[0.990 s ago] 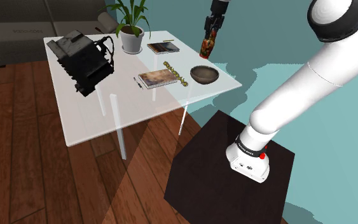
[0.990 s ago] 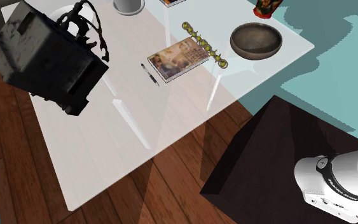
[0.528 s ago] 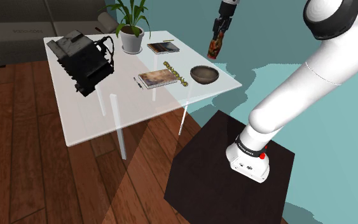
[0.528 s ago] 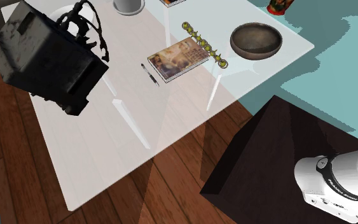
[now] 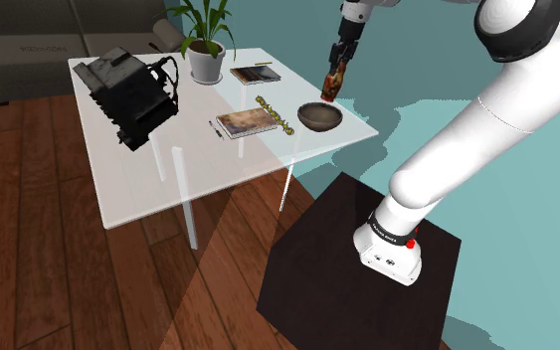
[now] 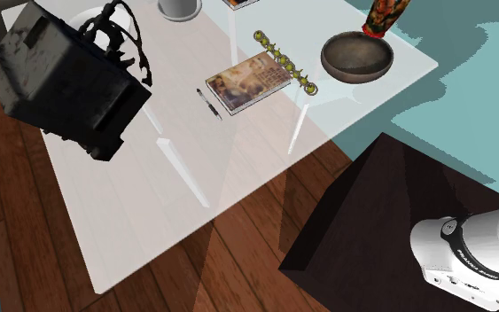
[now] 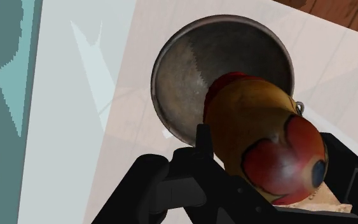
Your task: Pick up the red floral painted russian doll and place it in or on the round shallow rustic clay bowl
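A red and yellow painted doll (image 5: 333, 83) hangs in the air, tilted, just above the far rim of the round brown bowl (image 5: 320, 116). My black gripper (image 5: 338, 68) is shut on the doll from above. In the wrist view the doll (image 7: 266, 143) is clasped between the two black fingers (image 7: 203, 149), and the bowl (image 7: 196, 70) lies right beneath it on the pale table. In the second exterior view the doll's lower part (image 6: 382, 16) hovers behind the bowl (image 6: 357, 56).
On the glass table (image 5: 138, 189) also stand a black machine (image 5: 128, 94), a potted plant (image 5: 206, 45), two books (image 5: 247, 122) (image 5: 255, 74), a pen (image 5: 214, 127) and a beaded chain (image 5: 276, 114). The dark stand (image 5: 357, 259) sits on the wooden floor beside the table.
The gripper with the doll has shifted slightly to the shoulder view's right and come down closer to the bowl. Nothing on the table has moved.
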